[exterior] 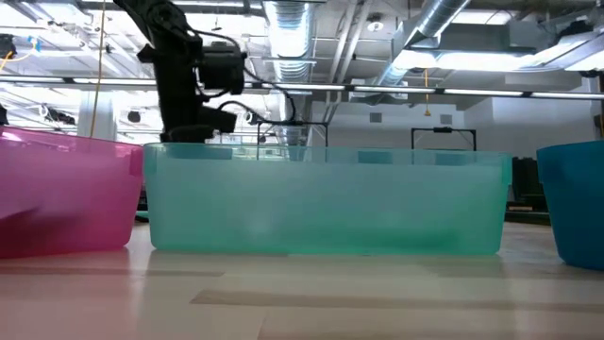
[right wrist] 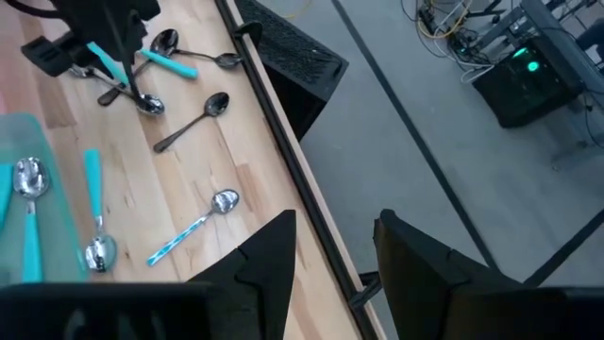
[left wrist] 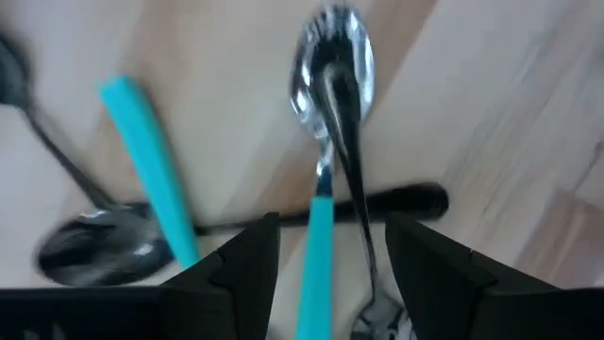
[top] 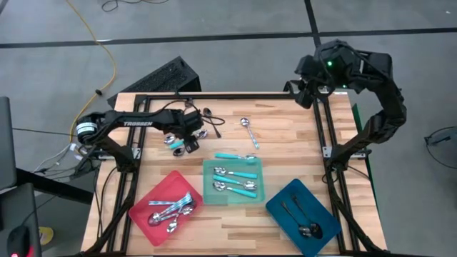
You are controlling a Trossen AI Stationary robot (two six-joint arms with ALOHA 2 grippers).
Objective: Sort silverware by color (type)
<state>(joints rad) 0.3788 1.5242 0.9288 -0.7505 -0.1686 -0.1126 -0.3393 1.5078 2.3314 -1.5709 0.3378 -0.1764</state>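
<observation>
A loose heap of silverware [top: 191,133] lies on the wood at the far left: turquoise-handled, black and shiny silver spoons crossing one another. My left gripper [top: 187,140] hangs just above the heap, pointing steeply down and open. In the left wrist view its fingers [left wrist: 247,260] stand on either side of a turquoise-handled spoon [left wrist: 321,236], whose silver bowl [left wrist: 332,57] is overlapped by a dark shiny spoon [left wrist: 351,161]. My right gripper [top: 305,84] is raised high over the far right corner, open [right wrist: 335,231] and empty.
Three trays line the near side: red [top: 146,203] with silver spoons, teal [top: 208,187] with turquoise-handled spoons, blue [top: 282,207] with dark spoons. A turquoise spoon [top: 235,155] lies beside the teal tray's far rim. Another spoon [top: 248,132] lies alone at mid-table.
</observation>
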